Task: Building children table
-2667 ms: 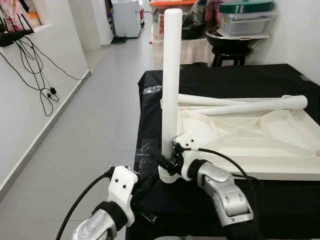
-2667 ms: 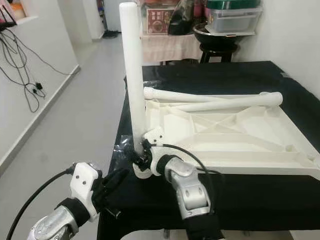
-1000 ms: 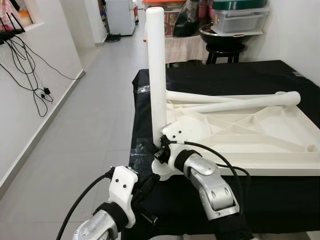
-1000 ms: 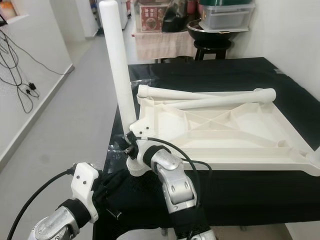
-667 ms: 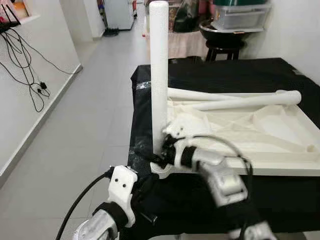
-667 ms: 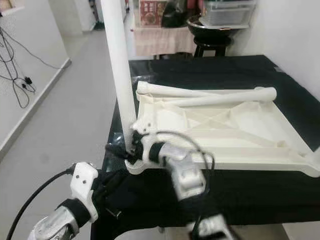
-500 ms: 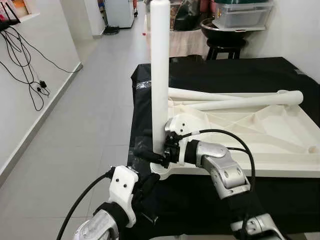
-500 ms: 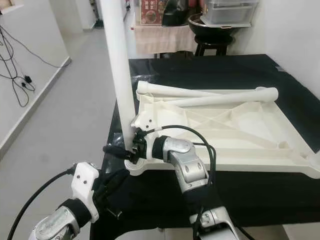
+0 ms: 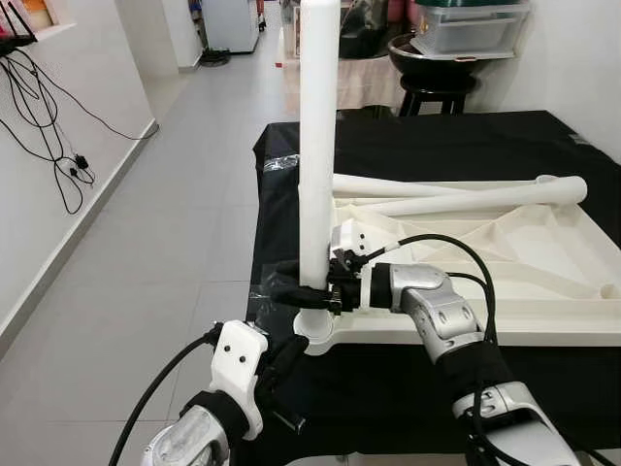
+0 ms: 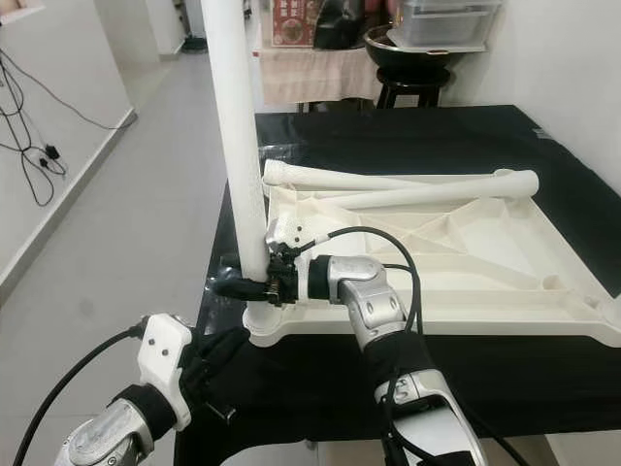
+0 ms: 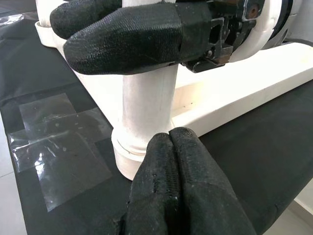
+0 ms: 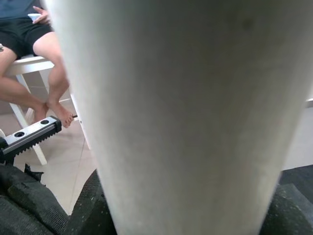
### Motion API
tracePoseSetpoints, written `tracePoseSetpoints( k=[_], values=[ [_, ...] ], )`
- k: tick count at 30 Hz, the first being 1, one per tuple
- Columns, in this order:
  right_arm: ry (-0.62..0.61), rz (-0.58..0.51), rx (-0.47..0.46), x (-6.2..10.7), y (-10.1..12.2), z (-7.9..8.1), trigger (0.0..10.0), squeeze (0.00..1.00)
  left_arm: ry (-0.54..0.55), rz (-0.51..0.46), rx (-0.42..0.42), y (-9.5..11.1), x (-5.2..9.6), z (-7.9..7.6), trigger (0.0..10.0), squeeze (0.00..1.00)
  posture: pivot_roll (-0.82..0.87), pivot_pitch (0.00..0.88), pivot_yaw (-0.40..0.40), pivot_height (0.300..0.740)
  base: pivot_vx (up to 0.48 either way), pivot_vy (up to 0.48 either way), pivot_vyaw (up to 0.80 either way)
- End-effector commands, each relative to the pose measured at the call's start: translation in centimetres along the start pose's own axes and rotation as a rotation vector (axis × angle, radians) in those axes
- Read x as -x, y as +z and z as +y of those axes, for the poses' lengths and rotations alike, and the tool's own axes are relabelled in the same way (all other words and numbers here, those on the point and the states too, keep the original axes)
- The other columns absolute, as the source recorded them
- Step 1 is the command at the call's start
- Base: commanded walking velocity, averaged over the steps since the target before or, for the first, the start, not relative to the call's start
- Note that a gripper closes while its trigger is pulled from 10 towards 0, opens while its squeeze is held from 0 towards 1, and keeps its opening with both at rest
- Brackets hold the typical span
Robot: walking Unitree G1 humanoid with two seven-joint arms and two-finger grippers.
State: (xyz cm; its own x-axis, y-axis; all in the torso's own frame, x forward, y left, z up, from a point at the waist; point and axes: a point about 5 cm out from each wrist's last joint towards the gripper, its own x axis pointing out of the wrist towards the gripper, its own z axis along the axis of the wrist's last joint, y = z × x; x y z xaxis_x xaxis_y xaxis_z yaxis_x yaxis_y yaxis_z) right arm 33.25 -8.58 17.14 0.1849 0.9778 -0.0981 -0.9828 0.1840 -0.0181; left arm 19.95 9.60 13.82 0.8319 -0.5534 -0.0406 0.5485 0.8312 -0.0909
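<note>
Gripping upright table leg near its base: right pincer, fingers clenched round it, leg seated in corner socket of inverted tabletop on bench. Since 0.5 s ago wrist rolled level; prob. twisting leg home. Left pincer closed, empty, just beside socket. 2 spare legs lie across tabletop.

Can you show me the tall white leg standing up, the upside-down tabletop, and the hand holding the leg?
standing leg (image 9: pixel 318 146), left eye view, middle of its shaft
tabletop (image 9: pixel 572 320), left eye view, near rim
right gripper (image 9: pixel 291 291), left eye view, fingers around the leg
</note>
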Motion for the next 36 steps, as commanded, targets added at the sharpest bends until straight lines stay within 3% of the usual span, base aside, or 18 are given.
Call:
tracePoseSetpoints(
  k=[1,7,9,10,11,12,13,14,17,23,24,25,26,27,32,33,34,36],
  values=[
    [0.037,-0.026,-0.018,-0.2,-0.2,0.3,0.0,0.0,0.0,0.012,0.002,-0.3,-0.1,0.0,10.0,0.0,0.02,0.039,0.011,0.74,0.0,0.0,0.0],
    [-0.011,-0.02,-0.019,0.3,-0.9,0.7,0.0,0.0,-0.001,0.011,0.005,-0.2,-0.1,0.0,10.0,0.0,0.02,0.042,0.011,0.74,0.0,0.0,0.0],
    [-0.239,0.044,-0.032,0.5,-2.4,0.9,0.0,0.0,0.0,0.01,0.005,-0.2,-0.1,0.1,10.0,0.0,0.01,0.048,0.003,0.74,0.0,0.0,0.0],
    [-0.239,0.044,-0.032,0.5,-2.4,0.9,0.0,0.0,0.0,0.01,0.005,-0.2,-0.1,0.1,10.0,0.0,0.01,0.048,0.003,0.74,0.0,0.0,0.0],
    [-0.442,0.063,-0.053,0.4,-3.0,0.7,0.0,0.0,0.001,0.01,0.004,-0.1,0.0,0.1,10.0,0.0,0.0,0.053,0.001,0.74,0.0,0.0,0.0],
    [-0.736,0.042,-0.115,0.7,-3.6,0.6,0.0,0.0,0.003,0.009,0.004,-0.1,0.1,0.2,10.0,0.0,0.0,0.055,0.003,0.74,0.0,0.0,0.0],
    [-0.803,0.102,-0.127,0.2,-4.7,2.3,0.0,0.0,0.007,0.008,0.006,-0.1,0.1,0.3,10.0,0.0,0.0,0.058,0.006,0.74,0.0,0.0,0.0],
    [-0.803,0.102,-0.127,0.2,-4.7,2.3,0.0,0.0,0.007,0.008,0.006,-0.1,0.1,0.3,10.0,0.0,0.0,0.058,0.006,0.74,0.0,0.0,0.0],
    [-0.793,0.13,0.005,-0.7,-4.0,3.3,0.0,0.0,0.009,0.009,0.008,-0.1,0.1,0.5,10.0,0.0,-0.02,0.046,0.032,0.74,0.0,0.0,0.0],
    [-0.751,0.154,-0.028,-0.8,-4.6,2.9,0.0,0.0,-0.001,0.011,0.011,-0.2,-0.1,0.6,10.0,0.0,-0.02,0.04,0.022,0.74,0.0,0.0,0.0],
    [-0.751,0.161,-0.033,-0.8,-4.7,2.9,3.6,0.0,0.001,0.009,0.011,-0.1,-0.2,0.6,10.0,0.0,-0.01,0.04,0.02,0.74,0.0,0.0,0.0],
    [-0.759,0.162,-0.046,-0.8,-4.6,3.0,10.0,0.0,0.004,0.007,0.01,-0.1,-0.2,0.6,10.0,0.0,-0.01,0.038,0.02,0.74,0.0,0.0,0.0],
    [-0.764,0.152,-0.068,-0.9,-4.6,3.0,10.0,0.0,0.007,0.006,0.009,-0.1,-0.3,0.7,10.0,0.0,-0.01,0.038,0.02,0.74,0.0,0.0,0.0],
    [-0.731,0.121,-0.099,-0.9,-4.3,3.1,10.0,1.0,0.009,0.005,0.009,-0.1,-0.3,0.7,10.0,0.0,-0.01,0.037,0.018,0.74,0.0,0.0,0.0],
    [-0.581,0.055,-0.145,-1.7,-3.4,3.6,10.0,1.0,0.01,0.004,0.009,-0.1,-0.3,0.7,10.0,0.0,0.0,0.036,0.016,0.74,0.0,0.0,0.0],
    [-0.472,0.026,-0.115,-2.0,-2.6,3.9,10.0,1.0,0.01,0.004,0.01,-0.1,-0.3,0.6,10.0,0.0,0.0,0.034,0.016,0.74,0.0,0.0,0.0],
    [-0.369,0.003,-0.086,-2.1,-2.0,4.1,10.0,0.59,0.01,0.004,0.01,-0.1,-0.3,0.6,10.0,0.0,0.0,0.033,0.016,0.74,0.0,0.0,0.0],
    [-0.286,-0.004,-0.062,-2.1,-1.7,4.2,10.0,0.59,0.01,0.004,0.012,-0.1,-0.3,0.6,10.0,0.0,0.0,0.033,0.016,0.74,0.0,0.0,0.0]
  ],
)
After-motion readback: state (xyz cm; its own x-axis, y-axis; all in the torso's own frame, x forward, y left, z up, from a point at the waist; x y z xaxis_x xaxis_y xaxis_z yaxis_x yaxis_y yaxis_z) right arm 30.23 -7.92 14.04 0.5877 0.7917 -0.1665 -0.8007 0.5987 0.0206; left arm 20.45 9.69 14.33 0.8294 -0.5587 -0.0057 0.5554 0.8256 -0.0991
